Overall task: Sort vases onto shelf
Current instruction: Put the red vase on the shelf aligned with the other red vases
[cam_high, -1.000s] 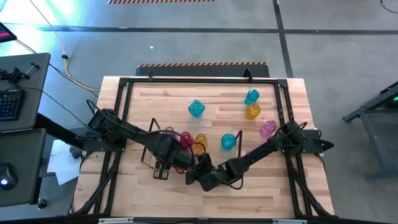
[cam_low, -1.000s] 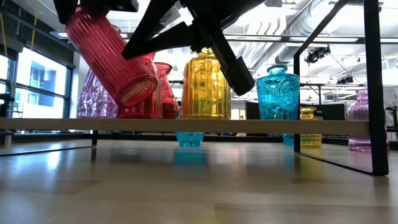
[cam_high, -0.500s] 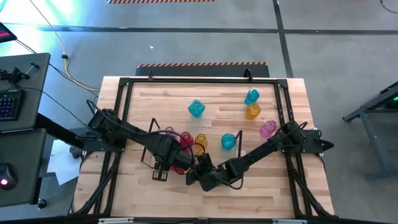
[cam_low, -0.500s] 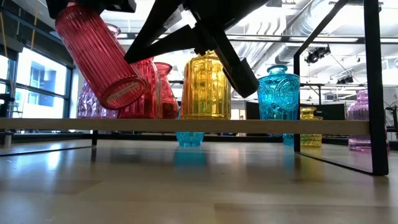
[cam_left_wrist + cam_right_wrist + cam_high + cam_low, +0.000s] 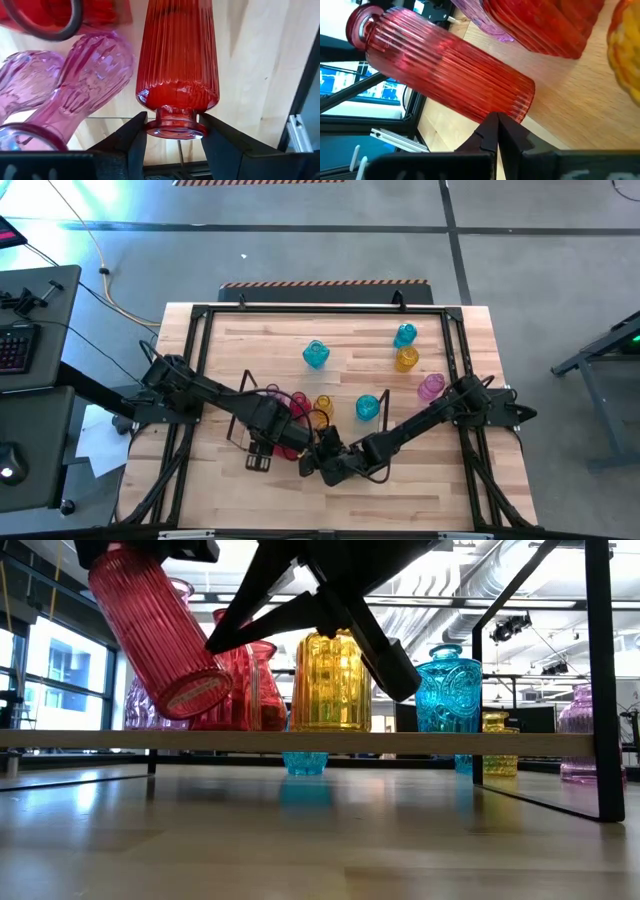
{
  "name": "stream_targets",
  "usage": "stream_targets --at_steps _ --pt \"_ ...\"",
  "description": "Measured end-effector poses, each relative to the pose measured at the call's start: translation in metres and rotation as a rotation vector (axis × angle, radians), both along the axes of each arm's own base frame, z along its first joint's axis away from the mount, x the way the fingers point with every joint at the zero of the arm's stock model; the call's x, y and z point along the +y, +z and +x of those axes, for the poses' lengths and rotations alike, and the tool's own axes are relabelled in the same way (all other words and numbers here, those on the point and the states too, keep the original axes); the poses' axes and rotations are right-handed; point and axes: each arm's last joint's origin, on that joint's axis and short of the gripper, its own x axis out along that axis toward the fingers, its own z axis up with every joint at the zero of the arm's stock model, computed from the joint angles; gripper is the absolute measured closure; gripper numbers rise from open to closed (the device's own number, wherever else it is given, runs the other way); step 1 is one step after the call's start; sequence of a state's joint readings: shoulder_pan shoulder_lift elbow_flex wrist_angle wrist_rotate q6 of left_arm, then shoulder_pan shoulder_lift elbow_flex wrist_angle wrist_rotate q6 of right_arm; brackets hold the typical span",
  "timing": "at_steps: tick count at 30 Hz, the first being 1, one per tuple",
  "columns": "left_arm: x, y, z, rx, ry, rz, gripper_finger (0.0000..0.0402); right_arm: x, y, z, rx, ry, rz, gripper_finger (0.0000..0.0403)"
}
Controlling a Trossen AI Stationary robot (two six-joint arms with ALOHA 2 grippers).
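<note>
My left gripper (image 5: 172,131) grips a red ribbed vase (image 5: 155,630), which it holds tilted above the left part of the shelf (image 5: 300,740). The vase also shows in the high view (image 5: 287,448). My right gripper (image 5: 495,120) is shut, its tips at the vase's base end (image 5: 517,102); in the high view it (image 5: 320,460) is at the shelf's near right side. A pink vase (image 5: 150,705), a red vase (image 5: 255,690) and a yellow vase (image 5: 330,680) stand upright on the shelf. My left gripper pinches the red ribbed vase's narrow neck (image 5: 172,117) between its two fingers, just below the rim. The fingers come from above. The vase hangs tilted, neck up, its base (image 5: 195,695) low and clear of the shelf board. My right gripper's shut fingertips (image 5: 492,122) lie against the vase's ribbed wall close to its base (image 5: 512,107), coming at it from the table's right. I cannot tell whether they press on it.
On the table beyond the shelf stand cyan vases (image 5: 315,355) (image 5: 404,335) (image 5: 367,408), an amber vase (image 5: 406,360) and a pink vase (image 5: 430,387). The shelf's dark end frame (image 5: 600,680) stands at the right. The black metal frame (image 5: 205,360) rings the table.
The red ribbed vase has swung a little more upright in my left gripper, and its base has gone toward the table's left and slightly down. My right gripper has sunk a little beside the vase's base.
</note>
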State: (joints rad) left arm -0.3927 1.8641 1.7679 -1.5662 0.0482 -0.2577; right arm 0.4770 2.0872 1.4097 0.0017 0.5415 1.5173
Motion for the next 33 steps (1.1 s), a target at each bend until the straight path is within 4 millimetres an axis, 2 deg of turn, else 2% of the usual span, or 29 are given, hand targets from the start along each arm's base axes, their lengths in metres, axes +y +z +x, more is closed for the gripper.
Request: stream_targets --at_steps 33 --pt "0.012 0.0 0.01 -0.038 0.037 -0.034 0.0243 -0.005 -0.002 0.001 0.016 -0.006 -0.012 0.0403"
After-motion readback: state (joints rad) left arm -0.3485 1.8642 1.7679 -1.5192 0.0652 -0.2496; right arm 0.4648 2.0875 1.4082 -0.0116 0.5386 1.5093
